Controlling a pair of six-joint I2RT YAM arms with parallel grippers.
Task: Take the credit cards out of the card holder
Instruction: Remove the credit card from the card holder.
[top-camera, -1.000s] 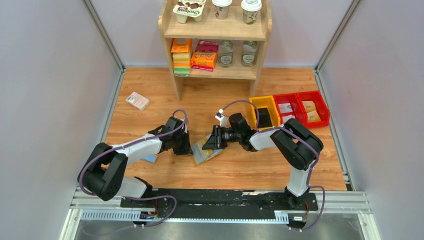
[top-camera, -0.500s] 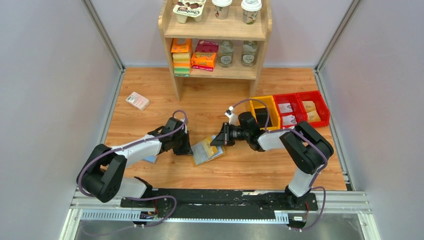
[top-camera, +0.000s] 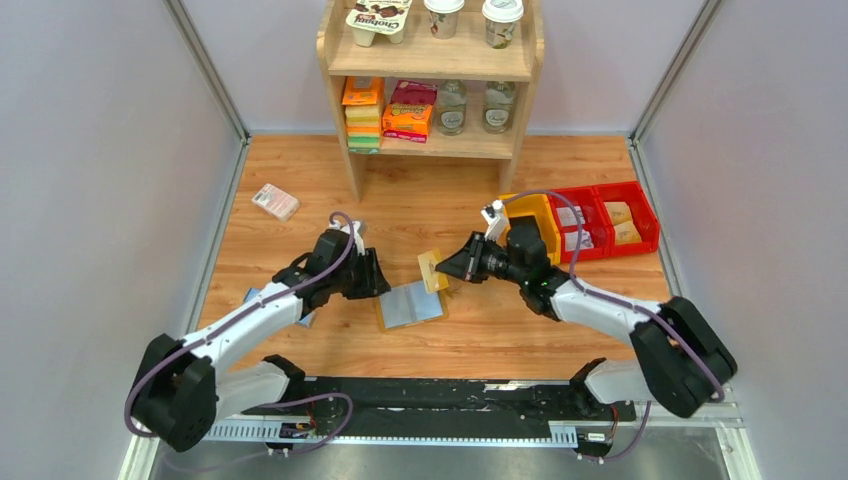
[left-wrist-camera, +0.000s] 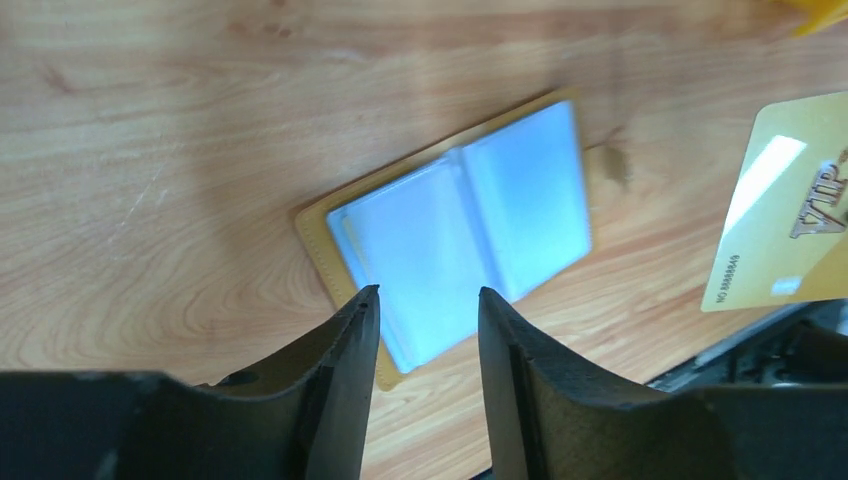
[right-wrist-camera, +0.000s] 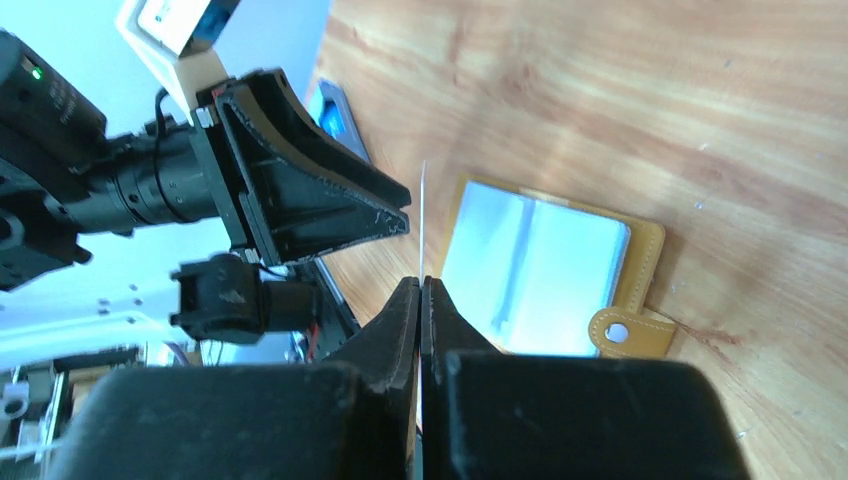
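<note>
The tan card holder (top-camera: 410, 305) lies open and flat on the wooden table, its pale blue inner panels (left-wrist-camera: 460, 230) facing up. My left gripper (left-wrist-camera: 428, 292) hovers over its back left corner, open, with nothing between the fingers. It shows in the top view as the left gripper (top-camera: 378, 280). A gold credit card (top-camera: 432, 270) marked VIP (left-wrist-camera: 780, 210) hangs in the air just right of the holder. My right gripper (top-camera: 450, 268) is shut on it. The card (right-wrist-camera: 423, 215) shows edge-on above the closed right gripper (right-wrist-camera: 421, 282), with the holder (right-wrist-camera: 540, 270) beyond.
A bluish flat item (top-camera: 252, 296) lies under my left arm, and a pink-white packet (top-camera: 275, 201) sits farther back left. A wooden shelf (top-camera: 430, 140) with goods stands at the back. Yellow (top-camera: 545, 212) and red bins (top-camera: 640, 200) sit behind my right arm.
My right gripper closed on the gold card and pulled it out of the holder, up and to the right. My left gripper let go of the holder and opened above it.
</note>
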